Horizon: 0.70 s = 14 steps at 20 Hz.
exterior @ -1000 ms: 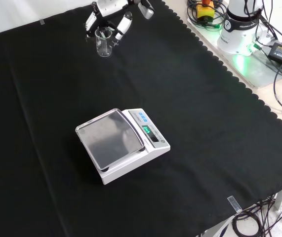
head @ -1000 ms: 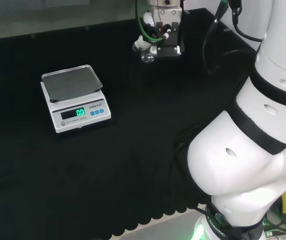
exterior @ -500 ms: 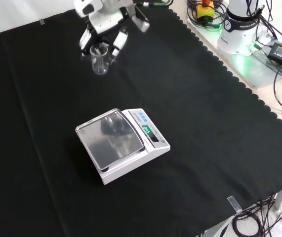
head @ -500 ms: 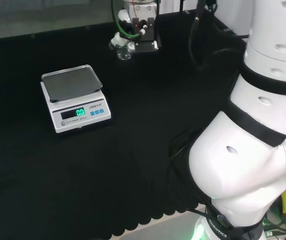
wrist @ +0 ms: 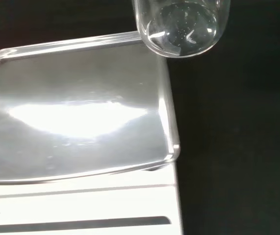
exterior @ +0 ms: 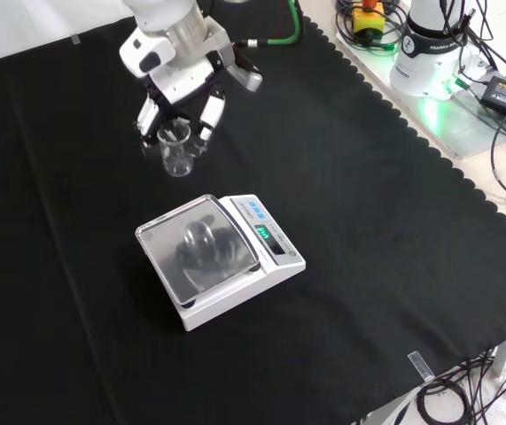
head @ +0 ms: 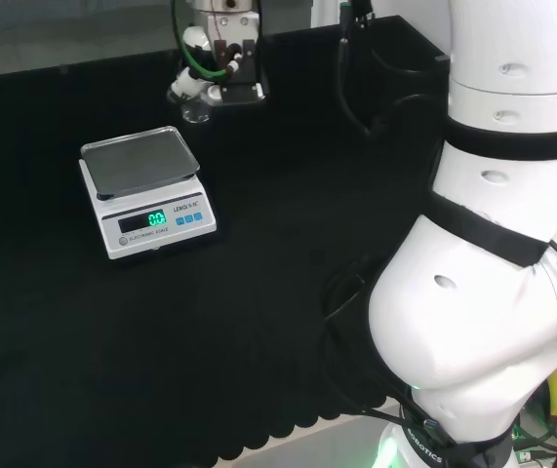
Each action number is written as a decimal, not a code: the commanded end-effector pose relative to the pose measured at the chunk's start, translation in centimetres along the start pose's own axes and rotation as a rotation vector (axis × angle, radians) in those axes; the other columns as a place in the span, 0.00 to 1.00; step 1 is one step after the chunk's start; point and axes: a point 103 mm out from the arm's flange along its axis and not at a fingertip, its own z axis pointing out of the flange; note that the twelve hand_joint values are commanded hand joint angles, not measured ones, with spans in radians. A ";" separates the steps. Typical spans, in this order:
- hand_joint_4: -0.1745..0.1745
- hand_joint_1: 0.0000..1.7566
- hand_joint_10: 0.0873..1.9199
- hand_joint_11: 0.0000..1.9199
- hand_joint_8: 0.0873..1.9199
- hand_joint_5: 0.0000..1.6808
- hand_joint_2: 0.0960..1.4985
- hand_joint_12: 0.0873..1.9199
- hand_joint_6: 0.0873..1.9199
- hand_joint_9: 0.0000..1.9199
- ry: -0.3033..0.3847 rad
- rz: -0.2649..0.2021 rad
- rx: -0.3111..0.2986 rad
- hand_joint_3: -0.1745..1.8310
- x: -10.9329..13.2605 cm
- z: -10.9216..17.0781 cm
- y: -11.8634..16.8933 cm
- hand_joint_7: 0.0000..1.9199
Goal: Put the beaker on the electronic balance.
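Holding a small clear glass beaker point(exterior: 175, 152) upright, the hand point(exterior: 180, 78) has its fingers point(exterior: 210, 113) curled around the rim from above. It's up off the desk point(exterior: 368, 204), just beyond the electronic balance point(exterior: 220, 257), whose steel pan is bare. Green digits glow on its display; the writing is too small to read.

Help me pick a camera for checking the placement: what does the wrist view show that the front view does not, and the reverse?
Wrist view alone: the round base of the clear glass beaker seen close from above, at the corner rim of the steel weighing pan.

Front view alone: the black and white hand curled round the beaker, the white electronic balance with its lit green display, and the black cloth.

Both: beaker and pan, with the beaker not yet on the pan.
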 end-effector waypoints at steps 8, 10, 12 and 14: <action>0.00 0.63 0.15 0.82 0.42 0.34 0.75 0.27 0.39 0.70 0.040 -0.098 0.052 0.00 4.4 2.6 1.4 0.38; 0.00 0.63 0.15 0.82 0.42 0.34 0.75 0.27 0.39 0.70 0.029 -0.106 0.059 0.00 5.0 3.1 1.6 0.38; 0.00 0.63 0.15 0.82 0.42 0.34 0.75 0.27 0.39 0.70 0.018 -0.113 0.063 0.00 5.5 3.6 1.9 0.38; 0.00 0.63 0.15 0.82 0.42 0.34 0.75 0.26 0.39 0.70 0.013 -0.117 0.064 0.00 6.0 4.0 2.1 0.38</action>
